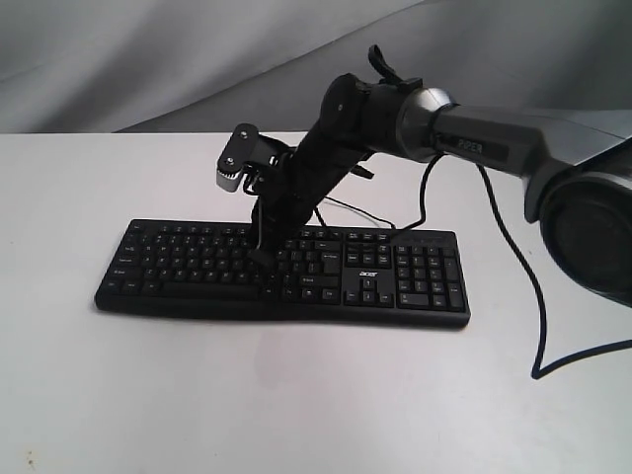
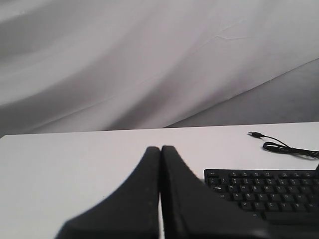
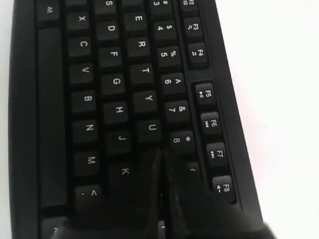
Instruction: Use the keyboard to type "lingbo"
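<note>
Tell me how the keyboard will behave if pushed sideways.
The keyboard looks stiff and flat, so it probably slides as one piece, not tips. On the smooth white table it may skid easily. Its thin cable lies slack, likely offering little drag.

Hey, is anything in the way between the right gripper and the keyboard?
Nothing visible is. The right gripper, shut, has its tip right at the keyboard, next to the U key and the K key.
</note>
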`<state>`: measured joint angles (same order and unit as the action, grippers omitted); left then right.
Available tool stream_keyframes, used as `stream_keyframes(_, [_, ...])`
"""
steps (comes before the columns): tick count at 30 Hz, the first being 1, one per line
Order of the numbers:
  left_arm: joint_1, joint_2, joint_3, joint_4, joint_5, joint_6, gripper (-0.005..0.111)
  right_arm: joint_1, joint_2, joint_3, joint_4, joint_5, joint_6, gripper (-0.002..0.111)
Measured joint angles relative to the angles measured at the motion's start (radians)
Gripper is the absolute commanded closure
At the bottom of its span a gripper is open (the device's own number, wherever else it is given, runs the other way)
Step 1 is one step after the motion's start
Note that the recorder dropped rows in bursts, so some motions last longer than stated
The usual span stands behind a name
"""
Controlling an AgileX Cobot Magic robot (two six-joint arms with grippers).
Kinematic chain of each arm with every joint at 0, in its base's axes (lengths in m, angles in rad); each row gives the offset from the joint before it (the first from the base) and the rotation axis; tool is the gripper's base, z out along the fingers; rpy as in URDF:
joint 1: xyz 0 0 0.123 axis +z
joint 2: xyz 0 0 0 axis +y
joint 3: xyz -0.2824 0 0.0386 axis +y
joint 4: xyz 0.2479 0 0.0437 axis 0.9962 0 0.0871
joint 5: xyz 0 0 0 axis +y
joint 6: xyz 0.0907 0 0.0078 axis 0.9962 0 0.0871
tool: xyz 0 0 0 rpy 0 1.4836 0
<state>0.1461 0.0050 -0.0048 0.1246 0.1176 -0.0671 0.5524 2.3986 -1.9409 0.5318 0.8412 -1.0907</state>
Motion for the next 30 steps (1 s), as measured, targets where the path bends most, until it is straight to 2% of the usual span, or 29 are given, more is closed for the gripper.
stream_keyframes(30, [0.0, 0.0, 0.0, 0.0, 0.0, 0.0, 0.106, -0.004, -0.004, 0.038, -0.023, -0.018, -0.007, 0.108])
